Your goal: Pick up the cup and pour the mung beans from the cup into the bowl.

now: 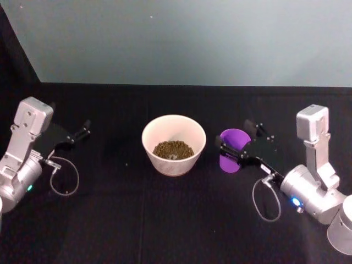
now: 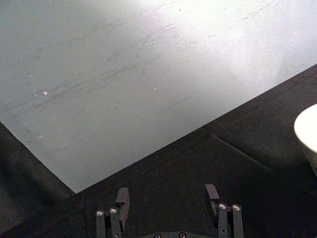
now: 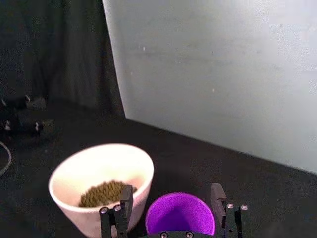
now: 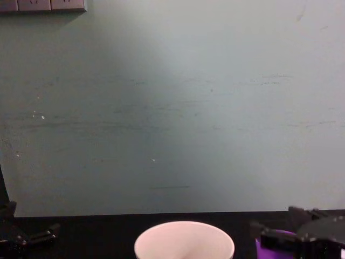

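Note:
The pale bowl [image 1: 174,131] stands at the table's middle with mung beans [image 1: 173,149] heaped in its bottom. Just to its right the purple cup [image 1: 229,163] stands upright on the table. In the right wrist view the cup [image 3: 179,218] looks empty beside the bowl [image 3: 94,163] and its beans [image 3: 106,192]. My right gripper [image 1: 235,136] straddles the cup, open, with a gap showing between one finger [image 3: 125,198] and the cup wall. My left gripper [image 1: 85,129] rests open at the far left, holding nothing.
A black cloth [image 1: 165,220] covers the table, and a pale grey-green wall [image 1: 181,38] rises behind it. Loose cables [image 1: 63,176] loop beside each arm's wrist. In the chest view, the bowl rim [image 4: 184,233] sits low in the middle.

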Tool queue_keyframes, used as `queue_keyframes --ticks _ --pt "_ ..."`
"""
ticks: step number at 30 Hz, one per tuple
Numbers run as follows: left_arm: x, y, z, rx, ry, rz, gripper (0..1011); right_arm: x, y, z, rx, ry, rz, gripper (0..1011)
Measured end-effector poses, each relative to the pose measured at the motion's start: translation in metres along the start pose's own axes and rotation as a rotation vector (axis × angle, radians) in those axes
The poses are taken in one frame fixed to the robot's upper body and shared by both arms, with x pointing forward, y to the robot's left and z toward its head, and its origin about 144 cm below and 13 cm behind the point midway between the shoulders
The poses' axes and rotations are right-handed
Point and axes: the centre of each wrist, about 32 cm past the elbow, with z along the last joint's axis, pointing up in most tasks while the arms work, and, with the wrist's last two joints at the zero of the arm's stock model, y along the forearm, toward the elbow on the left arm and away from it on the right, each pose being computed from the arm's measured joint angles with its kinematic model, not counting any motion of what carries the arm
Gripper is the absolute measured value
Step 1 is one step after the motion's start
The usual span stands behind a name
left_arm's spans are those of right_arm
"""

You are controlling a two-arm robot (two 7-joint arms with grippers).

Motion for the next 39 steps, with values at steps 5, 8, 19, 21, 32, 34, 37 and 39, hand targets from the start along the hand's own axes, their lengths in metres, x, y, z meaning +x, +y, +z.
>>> queue_keyframes --ticks 5,8,19,21,32,34,37,39 --pt "0.000 0.000 0.000 0.000 0.000 0.000 1000 -0.005 -0.002 0.010 0.041 0.003 -0.018 1003" --pt "0.000 0.000 0.000 0.000 0.000 0.000 1000 -0.007 -0.002 0.014 0.057 0.003 -0.024 1003" --pt "0.000 0.000 0.000 0.000 0.000 0.000 1000 0.006 -0.008 0.020 0.081 -0.006 -0.135 1003" --pt "0.000 0.000 0.000 0.000 0.000 0.000 1000 0.011 -0.010 0.021 0.080 -0.012 -0.165 1003" --pt "0.000 0.000 0.000 0.000 0.000 0.000 1000 0.030 -0.016 0.003 0.004 -0.028 -0.355 1003" --pt "0.000 0.000 0.000 0.000 0.000 0.000 1000 0.031 -0.016 -0.004 -0.016 -0.023 -0.361 1003" --pt "0.000 0.000 0.000 0.000 0.000 0.000 1000 0.031 -0.016 -0.012 -0.041 -0.018 -0.362 1003" --pt "0.000 0.000 0.000 0.000 0.000 0.000 1000 0.031 -0.017 -0.016 -0.059 -0.015 -0.361 1003"
